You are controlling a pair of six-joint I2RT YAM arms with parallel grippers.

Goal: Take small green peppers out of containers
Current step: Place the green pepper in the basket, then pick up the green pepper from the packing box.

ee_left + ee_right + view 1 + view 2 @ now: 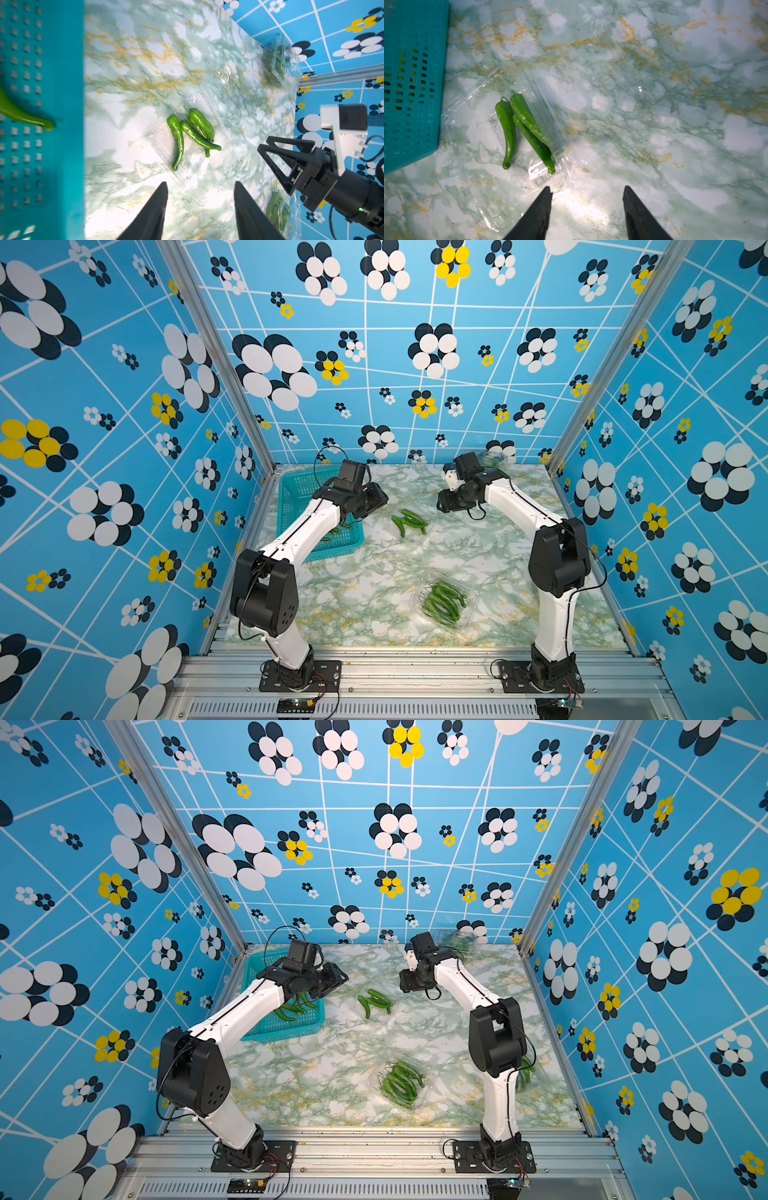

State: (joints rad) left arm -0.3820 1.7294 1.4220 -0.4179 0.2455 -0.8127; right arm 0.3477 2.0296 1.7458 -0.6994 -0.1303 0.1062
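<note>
Left gripper (201, 184): fingers spread, nothing between them, released. It hangs over the marble-patterned tabletop (374, 593), just beside the side of the teal perforated basket (297, 489) that faces the table centre.

Right gripper (587, 187): fingers also spread and empty. It hangs over the tabletop opposite the left gripper, toward the back of the workspace.

Between the two grippers, on the tabletop, lies an opened clear clamshell container (483, 145), spread flat. Three small green peppers (525, 128) rest on it: two overlap lengthwise and one lies just beside them. In the right wrist view, one fingertip (548, 190) of the right gripper stands over the edge of this container.

Inside the basket, further green peppers (295, 1006) lie on the floor, partly hidden by the left arm.

Nearer the front of the table, well apart from both grippers, a second clamshell container (471, 595) holds a dense bunch of peppers (444, 601).

At the back right corner, behind the right arm, a third clamshell container (457, 940) sits against the wall. The left wrist view shows green contents inside it, blurred.

Beside the right arm's elbow, near the right wall, more peppers in clear plastic (525, 1071) are partly visible. Whether that pack is open or closed cannot be told.
</note>
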